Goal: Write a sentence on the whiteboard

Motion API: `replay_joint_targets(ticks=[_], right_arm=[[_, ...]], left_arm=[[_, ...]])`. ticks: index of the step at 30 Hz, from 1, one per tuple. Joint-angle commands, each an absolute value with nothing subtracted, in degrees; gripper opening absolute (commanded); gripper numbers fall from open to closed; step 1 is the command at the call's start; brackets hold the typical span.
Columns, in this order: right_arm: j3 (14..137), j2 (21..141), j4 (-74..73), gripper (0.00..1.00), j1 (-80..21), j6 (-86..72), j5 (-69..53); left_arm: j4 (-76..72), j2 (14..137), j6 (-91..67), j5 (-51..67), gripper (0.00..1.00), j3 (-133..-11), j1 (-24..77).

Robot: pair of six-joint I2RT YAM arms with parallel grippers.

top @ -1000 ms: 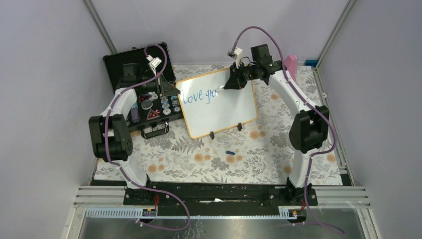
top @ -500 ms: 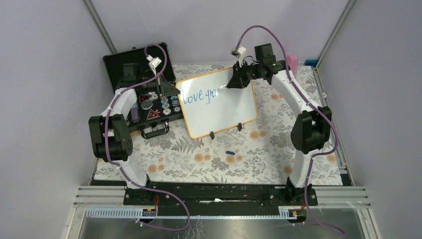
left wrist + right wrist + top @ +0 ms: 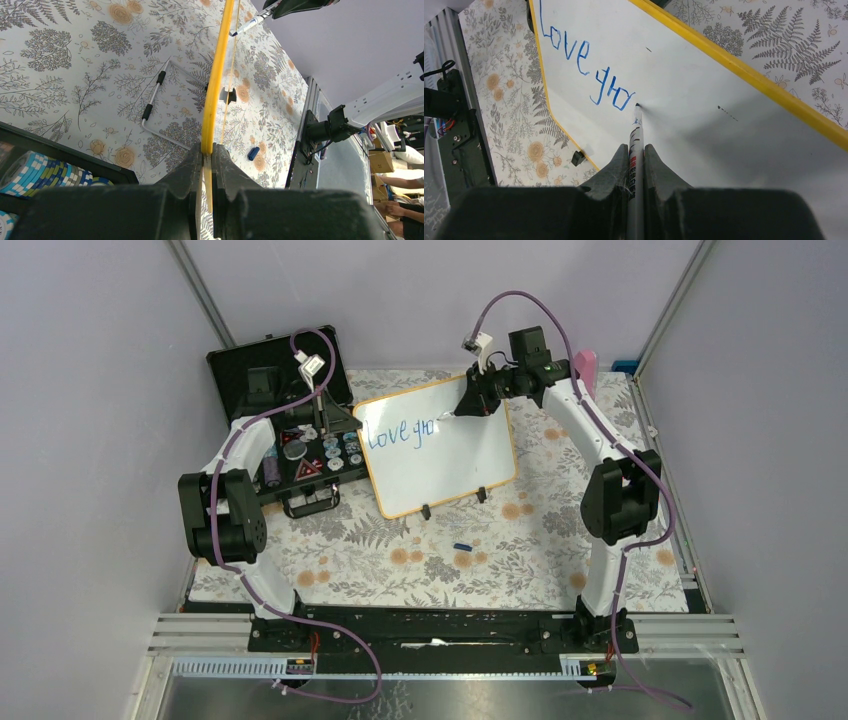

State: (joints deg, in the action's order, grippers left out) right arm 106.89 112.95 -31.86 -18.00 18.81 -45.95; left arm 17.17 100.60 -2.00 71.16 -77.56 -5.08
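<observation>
The whiteboard [image 3: 440, 450], white with an orange-yellow rim [image 3: 215, 85] and two black feet, stands tilted on the flowered cloth. Blue writing on it reads "Love gro" [image 3: 584, 65]; of the sentence only these letters show. My left gripper [image 3: 207, 150] is shut on the board's left edge, seen edge-on in the left wrist view. My right gripper [image 3: 636, 150] is shut on a white marker [image 3: 635, 145]. Its tip [image 3: 637, 106] touches the board just right of the last "o". In the top view the right gripper [image 3: 470, 402] hangs over the board's upper middle.
A black foam-lined case [image 3: 290, 430] with poker chips lies open left of the board. A small blue cap [image 3: 461, 546] rests on the cloth in front of the board. A pink object [image 3: 583, 368] stands at the back right. Metal frame rails run along both sides.
The right arm has shifted slightly along the board while the marker stays on it. The left arm and the board have not moved.
</observation>
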Motion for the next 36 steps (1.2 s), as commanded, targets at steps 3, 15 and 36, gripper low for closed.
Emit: replay_joint_targets(ticks=[3, 15, 36], right_arm=[[108.72, 113.24, -31.48, 0.00, -18.06, 19.20, -45.73], [104.55, 111.33, -31.43, 0.00, -18.11, 20.36, -45.48], [105.88, 110.97, -31.59, 0.00, -17.37, 20.66, -44.05]], left_arm=[[16.65, 99.31, -0.44, 71.63, 0.00, -79.54, -4.56], [16.65, 99.32, -0.44, 71.65, 0.00, -79.50, -4.50], [16.65, 99.23, -0.44, 71.71, 0.00, -79.54, -4.57]])
